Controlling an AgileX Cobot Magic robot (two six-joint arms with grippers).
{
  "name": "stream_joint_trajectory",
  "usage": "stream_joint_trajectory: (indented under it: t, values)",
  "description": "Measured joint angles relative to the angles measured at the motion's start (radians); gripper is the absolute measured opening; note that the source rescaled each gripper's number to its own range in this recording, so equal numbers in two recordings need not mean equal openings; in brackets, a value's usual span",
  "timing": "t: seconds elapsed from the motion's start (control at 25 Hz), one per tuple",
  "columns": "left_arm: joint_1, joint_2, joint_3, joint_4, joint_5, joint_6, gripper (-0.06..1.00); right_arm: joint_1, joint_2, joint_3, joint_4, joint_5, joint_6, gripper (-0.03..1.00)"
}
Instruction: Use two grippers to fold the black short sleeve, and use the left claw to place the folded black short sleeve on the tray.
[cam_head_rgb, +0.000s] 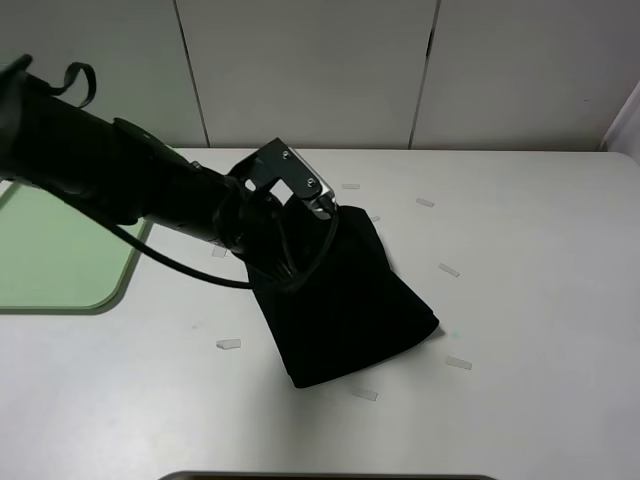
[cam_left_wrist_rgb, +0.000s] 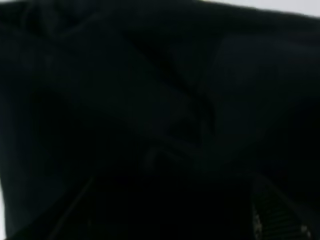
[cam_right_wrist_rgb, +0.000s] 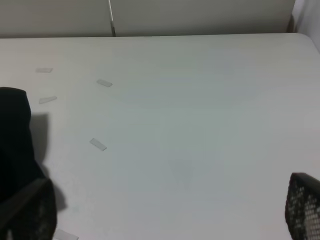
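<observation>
The black short sleeve (cam_head_rgb: 350, 300) is a folded bundle at mid-table, narrowing upward to my left gripper (cam_head_rgb: 283, 248). That end is lifted while the lower end rests on the table. The left arm reaches in from the left, and its claw is buried in the cloth and shut on it. Dark fabric (cam_left_wrist_rgb: 150, 100) fills the left wrist view. The right wrist view shows the shirt's edge (cam_right_wrist_rgb: 12, 135) casting a shadow on the table. My right gripper (cam_right_wrist_rgb: 165, 212) is open with nothing in it; it is outside the exterior view. The mint-green tray (cam_head_rgb: 60, 262) lies at the far left.
Small strips of clear tape (cam_head_rgb: 448, 270) are scattered over the white table (cam_head_rgb: 540, 260) around the shirt. The left arm's cable (cam_head_rgb: 190, 268) hangs in a loop near the tray's right edge. A pale panelled wall stands behind the table.
</observation>
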Motion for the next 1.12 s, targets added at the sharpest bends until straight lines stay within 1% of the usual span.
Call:
stream_joint_trajectory:
  t: [0.2, 0.56, 0.84, 1.12]
  values:
    - [0.0, 0.087, -0.119, 0.0, 0.04, -0.014, 0.63, 0.0, 0.0, 0.0, 0.0, 0.0, 0.0, 1.0]
    - [-0.006, 0.213, -0.273, -0.003, 0.042, -0.036, 0.63, 0.0, 0.0, 0.0, 0.0, 0.0, 0.0, 1.0]
    - [-0.028, 0.266, -0.344, -0.004, 0.032, -0.063, 0.63, 0.0, 0.0, 0.0, 0.0, 0.0, 0.0, 1.0]
    - [-0.052, 0.296, -0.354, -0.004, 0.0, -0.084, 0.63, 0.0, 0.0, 0.0, 0.0, 0.0, 0.0, 1.0]
